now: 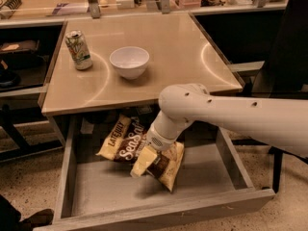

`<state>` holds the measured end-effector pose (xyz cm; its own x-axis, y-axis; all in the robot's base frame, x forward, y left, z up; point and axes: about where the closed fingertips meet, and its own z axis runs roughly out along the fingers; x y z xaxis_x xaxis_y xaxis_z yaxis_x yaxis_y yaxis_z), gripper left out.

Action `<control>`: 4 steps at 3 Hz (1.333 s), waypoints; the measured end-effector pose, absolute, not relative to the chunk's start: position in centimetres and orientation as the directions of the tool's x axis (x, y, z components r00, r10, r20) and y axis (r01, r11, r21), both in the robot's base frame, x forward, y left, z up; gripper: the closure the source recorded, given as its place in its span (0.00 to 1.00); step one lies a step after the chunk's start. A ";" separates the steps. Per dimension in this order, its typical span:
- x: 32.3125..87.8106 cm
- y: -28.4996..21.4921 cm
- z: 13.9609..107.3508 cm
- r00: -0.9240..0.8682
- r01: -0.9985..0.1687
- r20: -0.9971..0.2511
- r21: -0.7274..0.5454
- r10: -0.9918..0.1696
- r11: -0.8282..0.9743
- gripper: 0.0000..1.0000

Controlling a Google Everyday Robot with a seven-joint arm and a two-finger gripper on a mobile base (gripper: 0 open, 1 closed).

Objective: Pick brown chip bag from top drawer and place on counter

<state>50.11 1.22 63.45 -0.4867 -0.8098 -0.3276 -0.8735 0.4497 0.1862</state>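
Grey wood-look top drawer (204, 177) holds the brown chip bag (123, 141); the gripper (143, 161) sits on the bag, not clamping it yet.

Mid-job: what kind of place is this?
Likely an office snack area or lab: beige counter with a soda can and white bowl, open top drawer holding the brown chip bag, the hand right at it.

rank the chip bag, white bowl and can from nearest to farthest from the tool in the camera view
The tool is down in the top drawer.
1. brown chip bag, right by it in the drawer
2. white bowl, up on the counter, left of centre
3. can, counter's far left
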 end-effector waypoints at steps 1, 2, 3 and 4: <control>50.0 2.0 62.0 -0.481 -0.877 -0.316 0.200 -0.818 0.437 0.13; 50.0 2.0 62.0 -0.480 -0.877 -0.316 0.201 -0.818 0.437 0.33; 50.0 2.0 62.0 -0.480 -0.877 -0.316 0.201 -0.818 0.437 0.56; 50.0 2.0 62.0 -0.480 -0.877 -0.316 0.201 -0.818 0.437 0.79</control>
